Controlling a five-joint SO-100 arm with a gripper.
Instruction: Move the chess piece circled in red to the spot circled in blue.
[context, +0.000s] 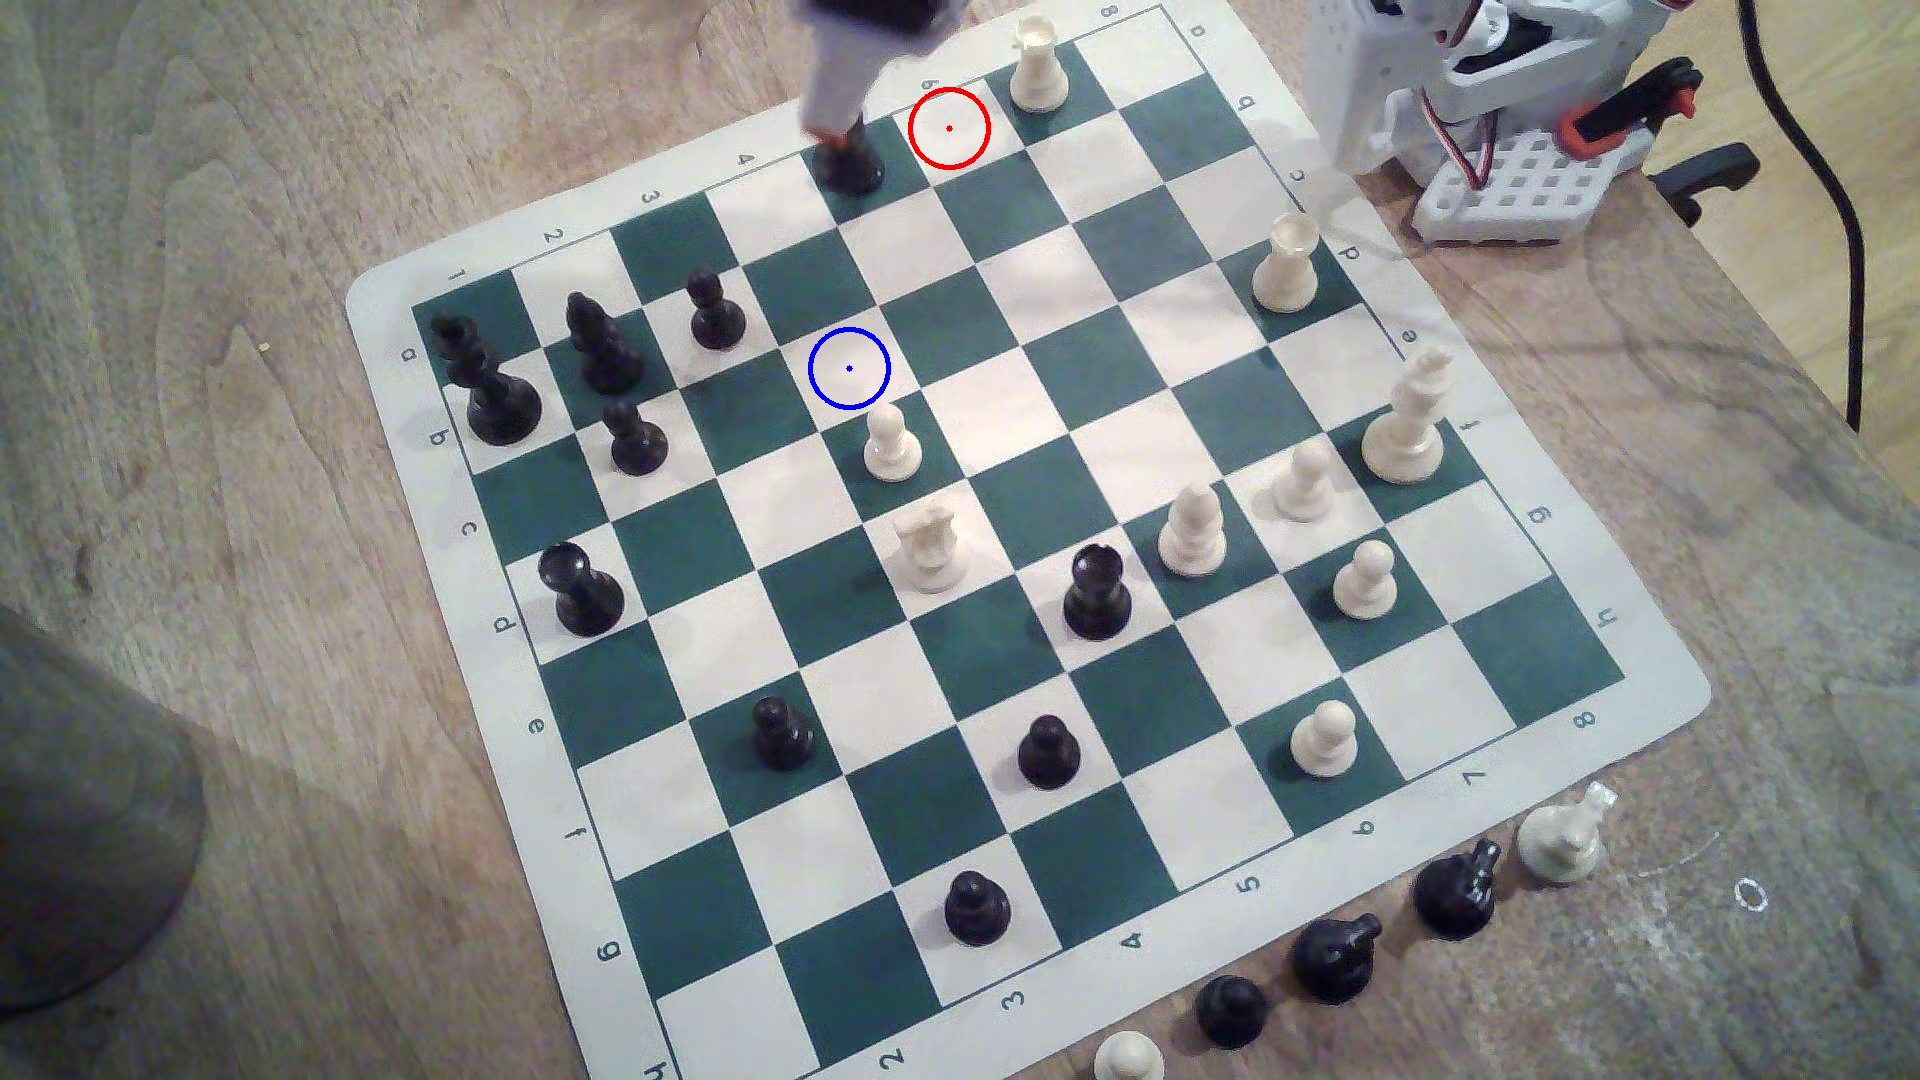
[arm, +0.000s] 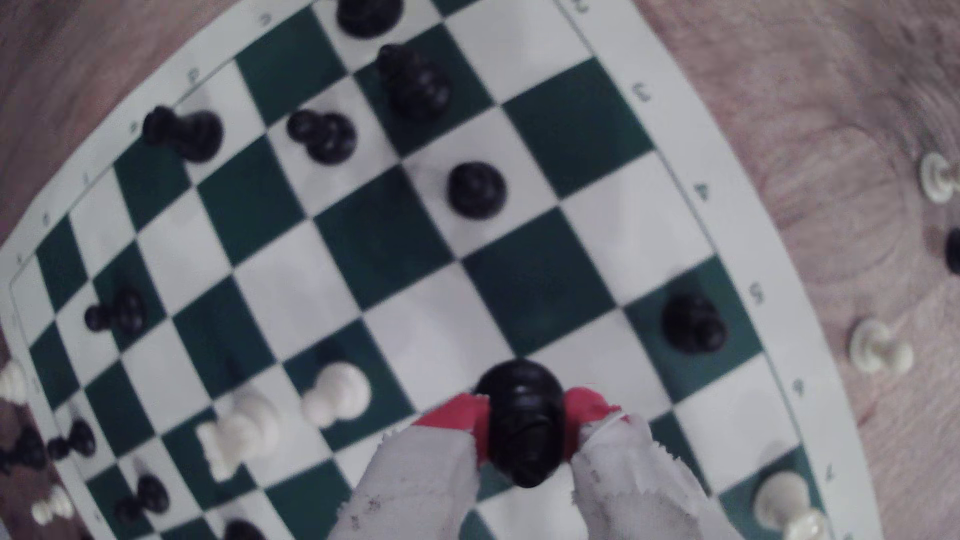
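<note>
The jaws (arm: 524, 415) are closed on the black bishop (arm: 524, 420), red pads (arm: 457, 413) pinching either side of it. It hangs upright, clear of the red-ringed square (context: 949, 128). From the jaws, the blue-ringed square (context: 849, 368) lies diagonally out toward the board's middle, just short of a white pawn (context: 891, 444).

I see green-and-cream chessboard (context: 1132, 208) on wooden table (context: 208, 312) below gripper; white pawn (context: 891, 444) and white knight (context: 928, 547) to the left; captured pieces (context: 1340, 955) farthest off.
</note>
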